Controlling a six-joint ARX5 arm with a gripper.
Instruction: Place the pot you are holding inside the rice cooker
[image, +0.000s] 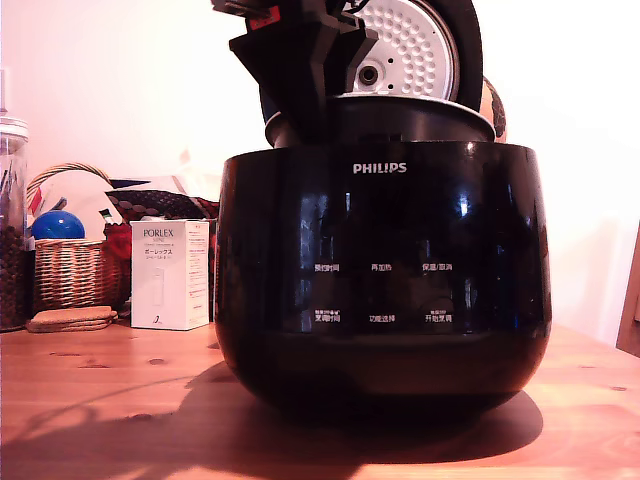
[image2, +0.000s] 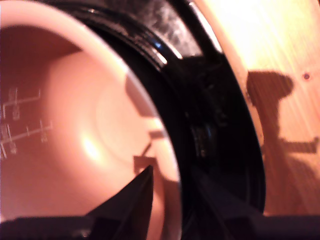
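Observation:
The rice cooker (image: 380, 290) is a large glossy black bowl with white PHILIPS lettering, standing on the wooden table. Its lid (image: 415, 45) is raised behind it, showing the dimpled silver-white plate. The pot (image: 420, 120) sits partway down in the cooker's opening, and its upper wall and thin rim still show above the cooker's edge. My gripper (image: 300, 125) comes down from the top and is shut on the pot's rim at the exterior view's left. In the wrist view one finger (image2: 135, 200) is inside the pot (image2: 75, 150), whose inner wall has measuring lines. The cooker's black rim (image2: 210, 125) surrounds it.
In the exterior view's left stand a white PORLEX box (image: 170, 275), a wicker basket (image: 70, 270) holding a blue ball (image: 57, 225), a glass jar (image: 12, 230) and cork coasters (image: 70, 319). The wooden table (image: 100, 400) stretches in front. An orange object (image: 495, 105) peeks out behind the cooker.

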